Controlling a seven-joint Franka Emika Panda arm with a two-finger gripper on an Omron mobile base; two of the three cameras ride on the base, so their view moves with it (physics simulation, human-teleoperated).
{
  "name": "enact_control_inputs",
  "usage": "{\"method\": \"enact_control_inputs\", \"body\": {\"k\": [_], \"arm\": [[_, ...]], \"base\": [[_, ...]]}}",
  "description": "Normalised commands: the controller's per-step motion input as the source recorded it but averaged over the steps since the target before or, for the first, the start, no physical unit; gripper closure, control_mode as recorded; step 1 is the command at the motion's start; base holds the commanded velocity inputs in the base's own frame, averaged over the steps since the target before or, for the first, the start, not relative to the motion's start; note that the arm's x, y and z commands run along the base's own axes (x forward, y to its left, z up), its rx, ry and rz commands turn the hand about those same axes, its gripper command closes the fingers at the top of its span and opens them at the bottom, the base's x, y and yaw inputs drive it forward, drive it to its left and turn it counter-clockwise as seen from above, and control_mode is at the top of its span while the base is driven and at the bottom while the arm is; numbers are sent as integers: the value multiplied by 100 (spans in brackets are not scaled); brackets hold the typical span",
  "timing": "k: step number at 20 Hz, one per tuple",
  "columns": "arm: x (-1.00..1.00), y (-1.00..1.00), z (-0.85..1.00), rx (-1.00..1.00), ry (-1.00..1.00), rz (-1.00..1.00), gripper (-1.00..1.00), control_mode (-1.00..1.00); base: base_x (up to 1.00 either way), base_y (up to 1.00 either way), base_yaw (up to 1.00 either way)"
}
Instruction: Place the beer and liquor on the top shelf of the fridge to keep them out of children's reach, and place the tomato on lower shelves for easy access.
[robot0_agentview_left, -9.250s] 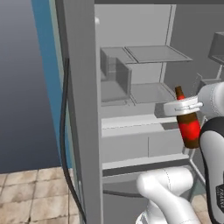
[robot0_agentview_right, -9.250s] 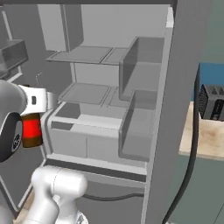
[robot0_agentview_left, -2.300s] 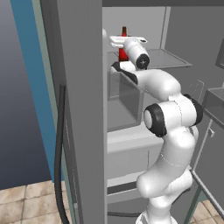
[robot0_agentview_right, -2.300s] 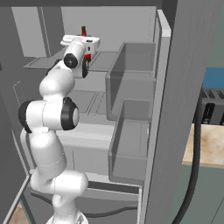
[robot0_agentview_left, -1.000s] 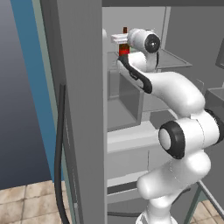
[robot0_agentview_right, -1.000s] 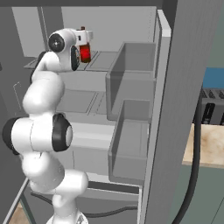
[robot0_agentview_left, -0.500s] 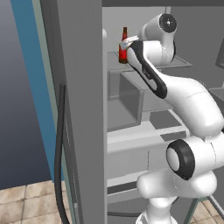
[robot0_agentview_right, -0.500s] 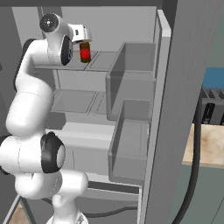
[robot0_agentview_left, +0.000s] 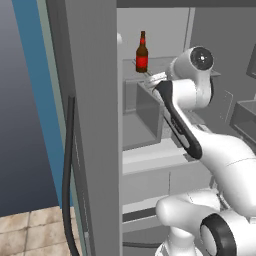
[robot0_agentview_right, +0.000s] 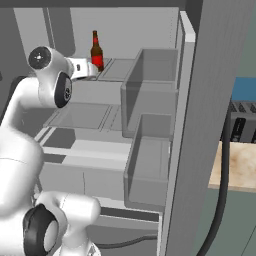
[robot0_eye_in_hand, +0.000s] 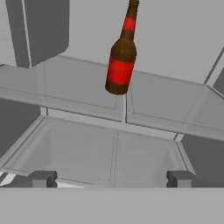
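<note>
Beer (robot0_agentview_left: 142, 52) stands upright on the top shelf (robot0_agentview_left: 159, 66) of the fridge (robot0_agentview_left: 95, 125), near the shelf's middle seam and well back from its front edge. It is a slim dark brown bottle with a long neck, a red label on the body and a smaller red band on the neck. In the hand view the beer (robot0_eye_in_hand: 120, 57) leans a little to the right (that camera rolls with the hand, so the lean is the view's and not the bottle's), and its base sits just left of the line where two shelf panels meet.

The gripper (robot0_eye_in_hand: 112, 178) is apart from the bottle, level with the front of the shelf below, and nothing lies between its two dark fingertips (robot0_eye_in_hand: 43, 178), which stand spread wide at the bottom corners of that view. The jaws are released and hold nothing. From the right base view the gripper (robot0_agentview_right: 86, 70) shows as a pale block at the end of the white arm, just beside the beer (robot0_agentview_right: 96, 52) and lower than its label, with a fingertip overlapping the bottle's foot in the view.

Under the top shelf (robot0_agentview_right: 117, 70) the lower shelves (robot0_agentview_right: 90, 116) run as thin grey panels, and clear boxy bins (robot0_agentview_right: 150, 90) hang on the open door's inner side. The fridge door handle (robot0_agentview_left: 70, 170) is a long dark vertical bar.
</note>
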Motion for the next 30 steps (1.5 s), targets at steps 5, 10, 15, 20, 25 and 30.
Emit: {"method": "enact_control_inputs", "body": {"k": [5, 10, 15, 20, 25, 30], "arm": [[-92, 0, -7, 0, 4, -10, -100, -100], [-62, -2, 14, 0, 18, -4, -100, -100], [-58, -14, 23, 1, 18, 0, -100, -100], [-57, -2, 3, 0, 14, 0, -100, -100], [-39, 0, 0, 0, 10, 0, -100, -100], [-33, 0, 0, 0, 4, 0, -100, -100]], "base": [[0, 0, 0], [0, 0, 0], [0, 0, 0], [0, 0, 0], [0, 0, 0], [0, 0, 0]]}}
